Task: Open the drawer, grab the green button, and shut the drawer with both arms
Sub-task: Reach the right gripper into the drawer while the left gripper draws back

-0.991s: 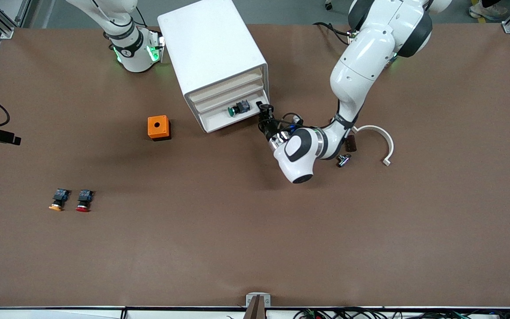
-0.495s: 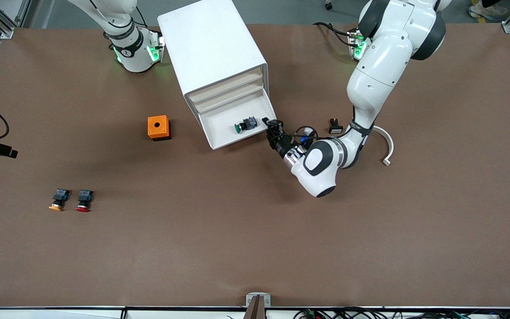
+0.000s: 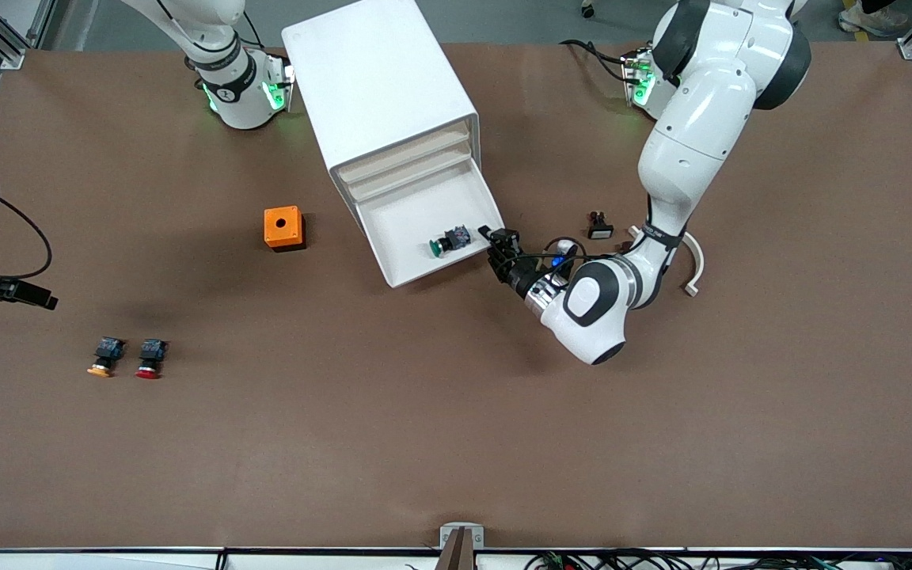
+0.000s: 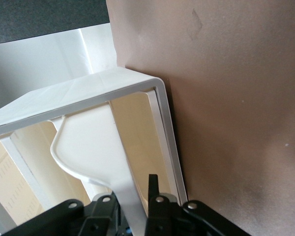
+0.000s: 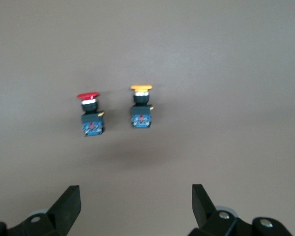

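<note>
The white cabinet (image 3: 381, 95) has its bottom drawer (image 3: 408, 229) pulled out toward the front camera. The green-capped button (image 3: 448, 240) lies on its side in the drawer, close to the front wall. My left gripper (image 3: 499, 239) is at the drawer's front corner, shut on the edge of the drawer's white wall, which runs between the fingers (image 4: 153, 184). My right gripper (image 5: 135, 196) stands open and empty in the air over the table at the right arm's end (image 3: 28, 294). It looks down on the red-capped button (image 5: 91, 115) and the orange-capped button (image 5: 141, 110).
An orange box (image 3: 283, 227) with a round hole sits beside the cabinet, toward the right arm's end. The red-capped (image 3: 149, 358) and orange-capped (image 3: 104, 356) buttons lie side by side. A small black part (image 3: 599, 226) and a white curved piece (image 3: 689, 253) lie by the left arm.
My left gripper has drawn the drawer farther out toward the front camera, and the green button rode along in it. The right arm has swung into view over its end of the table.
</note>
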{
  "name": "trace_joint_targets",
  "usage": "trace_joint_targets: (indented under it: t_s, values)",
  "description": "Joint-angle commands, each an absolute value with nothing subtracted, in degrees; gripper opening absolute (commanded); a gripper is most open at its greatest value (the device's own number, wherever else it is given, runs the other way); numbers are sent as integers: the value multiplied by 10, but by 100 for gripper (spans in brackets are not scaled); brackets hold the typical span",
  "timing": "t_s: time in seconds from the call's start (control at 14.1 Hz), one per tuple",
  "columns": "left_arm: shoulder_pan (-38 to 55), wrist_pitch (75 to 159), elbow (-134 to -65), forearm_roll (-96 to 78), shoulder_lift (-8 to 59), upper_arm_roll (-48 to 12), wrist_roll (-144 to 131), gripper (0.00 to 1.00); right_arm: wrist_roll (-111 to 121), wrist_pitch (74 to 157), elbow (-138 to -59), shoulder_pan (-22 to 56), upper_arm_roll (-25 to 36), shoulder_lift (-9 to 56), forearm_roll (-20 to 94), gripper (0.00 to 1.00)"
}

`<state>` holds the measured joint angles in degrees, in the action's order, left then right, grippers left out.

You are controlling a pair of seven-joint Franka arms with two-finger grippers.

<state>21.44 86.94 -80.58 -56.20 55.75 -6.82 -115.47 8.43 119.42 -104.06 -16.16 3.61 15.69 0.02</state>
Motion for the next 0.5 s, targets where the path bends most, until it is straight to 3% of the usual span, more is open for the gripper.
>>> trace_joint_targets:
  t_s: [0.0, 0.42]
  values:
    - [212, 884, -801, -577, 558, -69, -1162, 100, 82, 1252, -1088, -179, 27, 150, -2, 100]
    - [208, 906, -775, -574, 555, -68, -1120, 100, 26, 1281, -1104, -170, 26, 165, 6, 100]
